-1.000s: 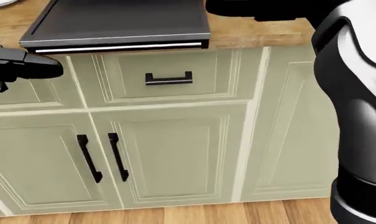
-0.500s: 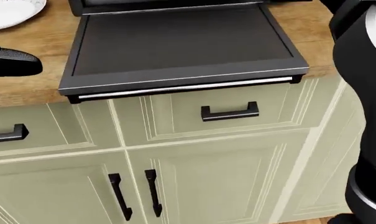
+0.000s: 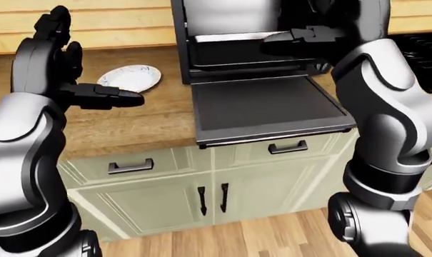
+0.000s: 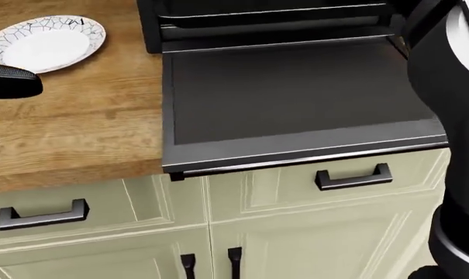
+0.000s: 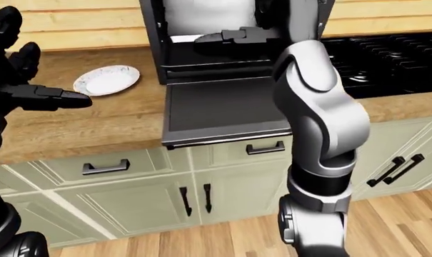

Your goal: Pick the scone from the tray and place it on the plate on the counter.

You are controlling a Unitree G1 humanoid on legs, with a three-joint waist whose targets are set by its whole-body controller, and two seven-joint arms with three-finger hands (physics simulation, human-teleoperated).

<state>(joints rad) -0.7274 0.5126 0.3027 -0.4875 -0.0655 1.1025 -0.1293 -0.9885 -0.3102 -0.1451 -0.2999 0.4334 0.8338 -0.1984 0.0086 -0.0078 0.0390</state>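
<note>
The plate [image 4: 46, 43] lay on the wooden counter [image 4: 86, 128], at ten o'clock in the head view, left of the open toaster oven [image 3: 255, 64]. The scone was not visible. The left hand [image 3: 62, 69] hovered spread; the right hand [image 5: 233, 35] hovered flat in front of the oven, fingers extended, gripping nothing.

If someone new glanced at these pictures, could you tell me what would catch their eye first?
Most striking is the black countertop oven at the top centre of the left-eye view, its door folded down flat over the wooden counter. The right robot hand hovers in front of its opening, fingers extended. At the left, the left robot hand hovers open beside a white patterned plate; no scone shows.
</note>
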